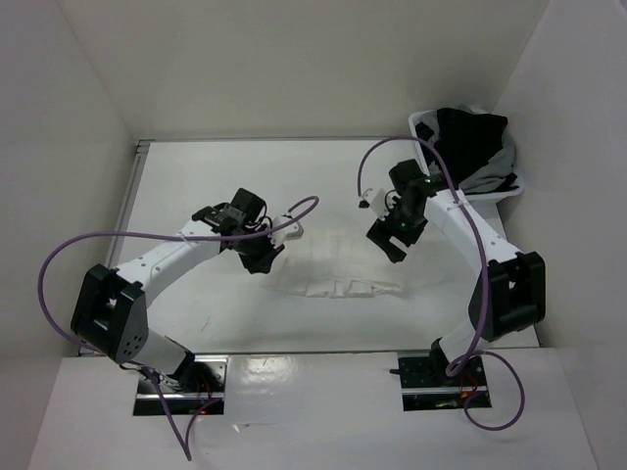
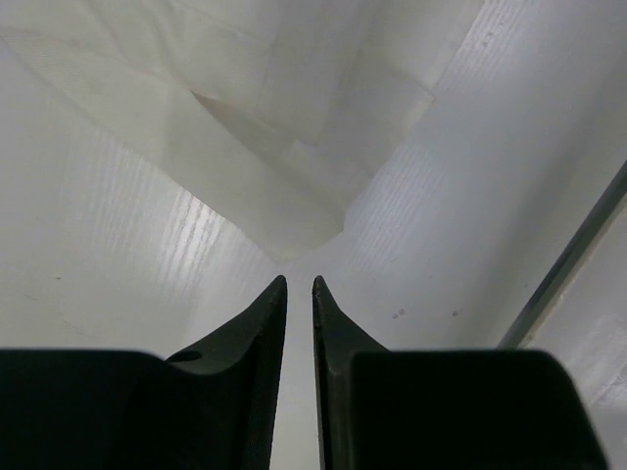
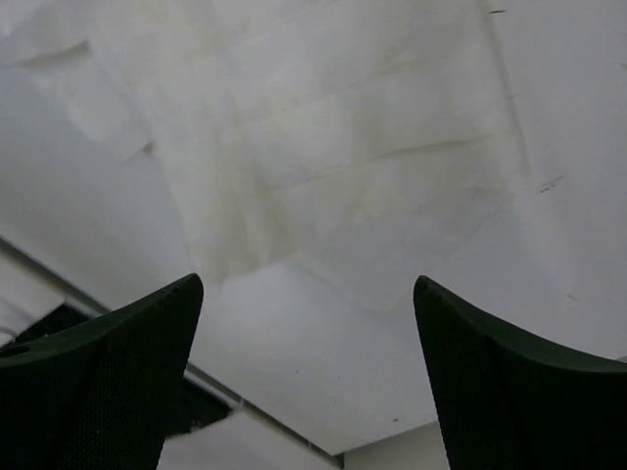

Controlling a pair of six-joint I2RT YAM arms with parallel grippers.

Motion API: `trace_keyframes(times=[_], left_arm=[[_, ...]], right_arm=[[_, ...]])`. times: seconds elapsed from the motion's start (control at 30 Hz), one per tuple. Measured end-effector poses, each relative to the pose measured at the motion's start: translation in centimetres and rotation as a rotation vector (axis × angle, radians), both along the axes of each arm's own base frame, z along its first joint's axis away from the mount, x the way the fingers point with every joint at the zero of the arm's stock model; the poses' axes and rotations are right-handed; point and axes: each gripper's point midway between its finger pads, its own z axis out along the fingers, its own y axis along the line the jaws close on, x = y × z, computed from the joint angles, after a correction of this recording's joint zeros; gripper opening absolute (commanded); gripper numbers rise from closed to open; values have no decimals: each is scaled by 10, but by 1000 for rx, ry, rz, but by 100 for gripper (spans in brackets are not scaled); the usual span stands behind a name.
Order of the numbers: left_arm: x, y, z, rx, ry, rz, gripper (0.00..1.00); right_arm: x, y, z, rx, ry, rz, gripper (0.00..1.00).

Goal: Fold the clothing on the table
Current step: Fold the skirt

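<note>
The clothing (image 1: 333, 266), thin white fabric with faint creases, lies flat on the white table (image 1: 196, 186) between the two arms. My left gripper (image 1: 261, 260) hovers at its left edge, fingers a narrow slit apart with only table showing between them. In the left wrist view the clothing (image 2: 284, 147) ends in a folded corner just ahead of the left gripper (image 2: 299, 284). My right gripper (image 1: 388, 247) stands wide open at the right edge. In the right wrist view the clothing (image 3: 343, 166) spreads ahead of the empty right gripper (image 3: 309, 284).
A white basket (image 1: 423, 121) with black and grey garments (image 1: 475, 147) sits at the back right corner, close behind the right arm. A metal rail (image 2: 578, 245) runs along the table edge. White walls enclose the table on three sides.
</note>
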Motion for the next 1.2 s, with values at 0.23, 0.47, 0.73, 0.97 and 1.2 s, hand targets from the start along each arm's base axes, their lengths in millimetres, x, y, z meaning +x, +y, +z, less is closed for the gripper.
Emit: trace_keyframes(times=[0.23, 0.47, 0.73, 0.97, 1.2], left_arm=[[0, 1, -1, 10, -1, 11, 23], [23, 18, 2, -5, -23, 156, 55], [61, 93, 13, -61, -50, 497, 91], [56, 141, 37, -109, -124, 688, 100], [54, 174, 46, -122, -156, 817, 100]], right_arm=[[-35, 13, -1, -9, 143, 120, 98], [-15, 41, -10, 55, 116, -9, 98], [4, 75, -55, 53, 140, -196, 98], [12, 70, -72, 9, 132, -330, 98], [14, 73, -92, 2, 162, -400, 98]])
